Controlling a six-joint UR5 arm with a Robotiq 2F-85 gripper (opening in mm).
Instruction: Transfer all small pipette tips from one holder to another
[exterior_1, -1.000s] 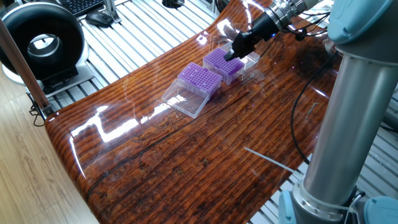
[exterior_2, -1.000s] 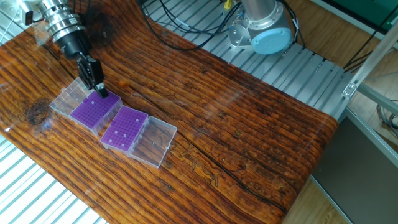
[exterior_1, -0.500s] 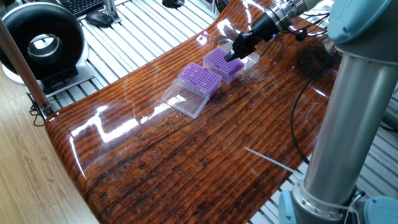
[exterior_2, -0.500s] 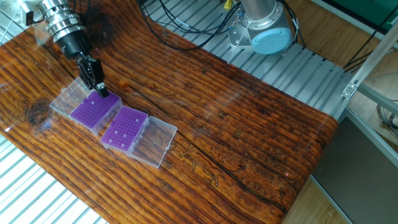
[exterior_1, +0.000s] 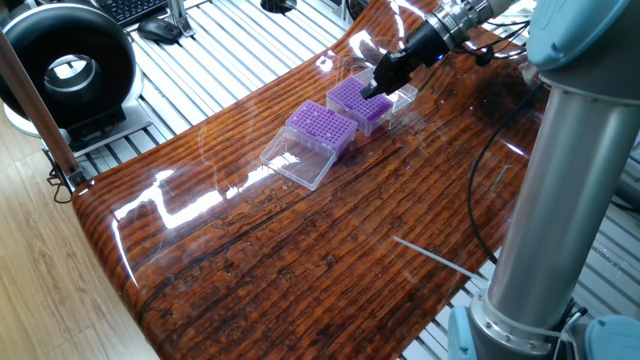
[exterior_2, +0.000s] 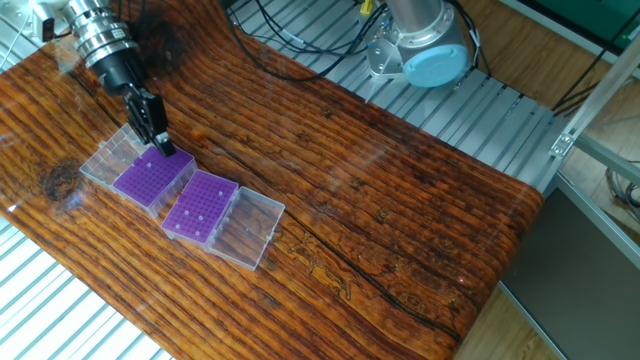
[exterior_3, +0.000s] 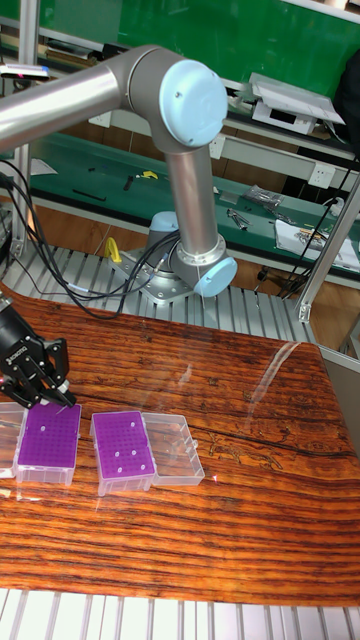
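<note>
Gripper (exterior_2: 160, 148) tips down at far right corner of left purple box (exterior_2: 150, 179); jaws near closed, can't tell if holding anything; small pipette tips (exterior_2: 201, 211) few in right box (exterior_2: 200, 208)

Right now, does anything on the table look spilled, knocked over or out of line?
Nothing stands out. The two purple boxes sit flat, side by side, with clear lids open beside them. The claw is at a corner of the box farther from the arm's base. No loose tips show on the table.
</note>
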